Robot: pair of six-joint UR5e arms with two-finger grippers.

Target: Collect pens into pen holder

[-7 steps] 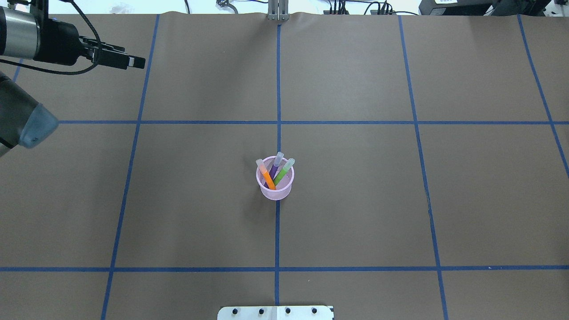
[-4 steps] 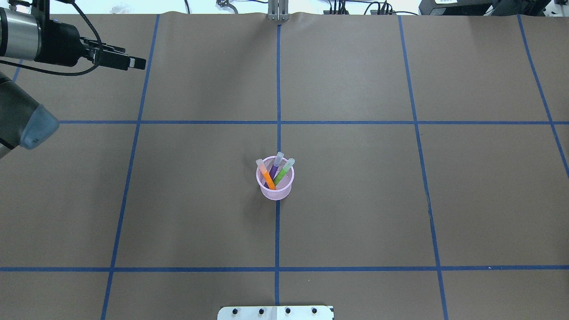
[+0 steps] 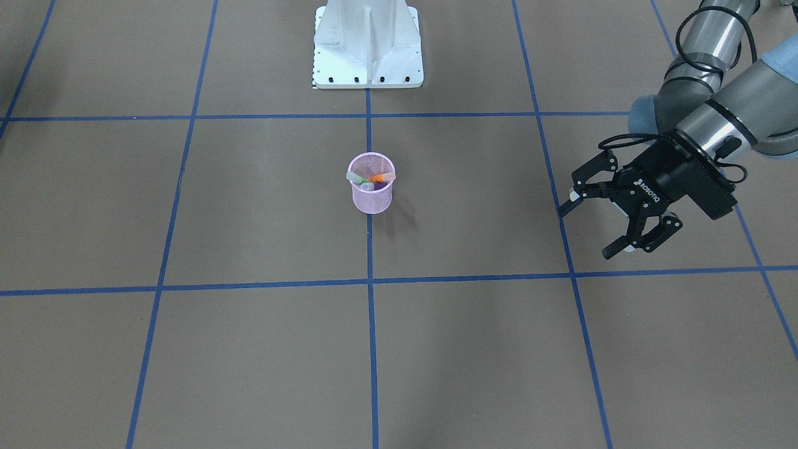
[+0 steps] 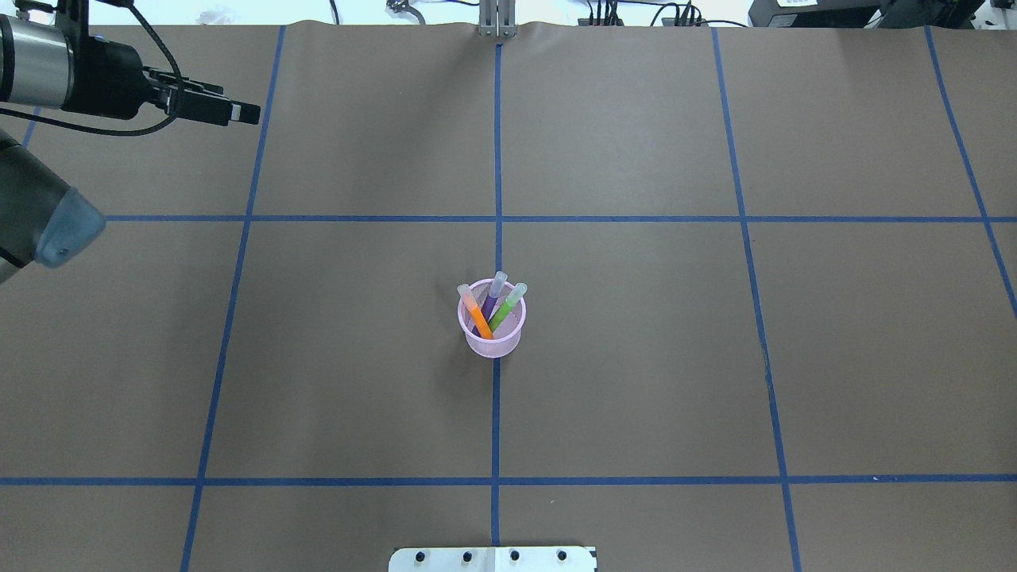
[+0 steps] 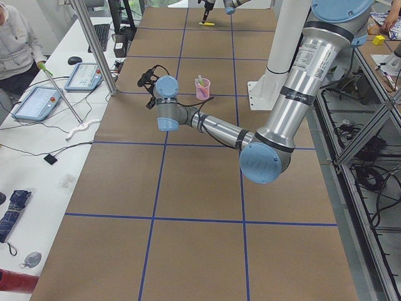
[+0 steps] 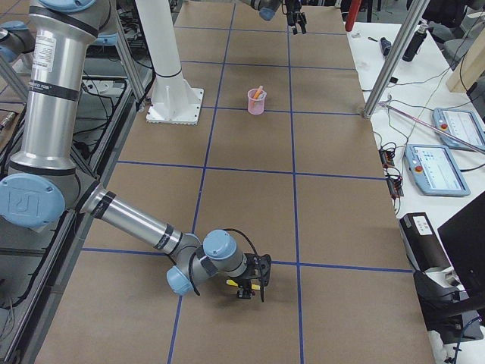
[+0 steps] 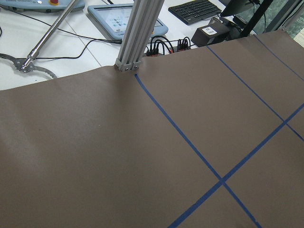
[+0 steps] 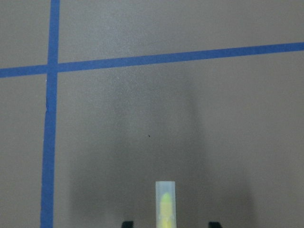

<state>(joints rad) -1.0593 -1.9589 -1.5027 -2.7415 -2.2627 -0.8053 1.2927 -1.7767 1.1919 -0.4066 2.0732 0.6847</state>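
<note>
Pink mesh cup (image 4: pixel 493 345) stands upright at the centre of the overhead view, on the middle blue tape line (image 4: pixel 496 421). Three pens are inside it, leaning on the rim with pale caps up: orange pen (image 4: pixel 479 319), purple pen (image 4: pixel 492 300), green pen (image 4: pixel 505 310).

Yellow pen (image 8: pixel 165 209) is well apart from the cup. It sits at the lower centre of the right wrist view, cap pointing up the frame. It lies between the right gripper's (image 8: pixel 170 224) two fingertips (image 8: pixel 127 223), which stand wide with a gap on each side of it. In the right-side view it shows low in the frame, on the brown paper (image 6: pixel 318 197) under that gripper.

Left gripper (image 3: pixel 587 231) is at the right of the front view, fingers spread with nothing between them, well apart from the cup.

White base plate (image 4: pixel 493 558) is at the bottom centre of the overhead view.
</note>
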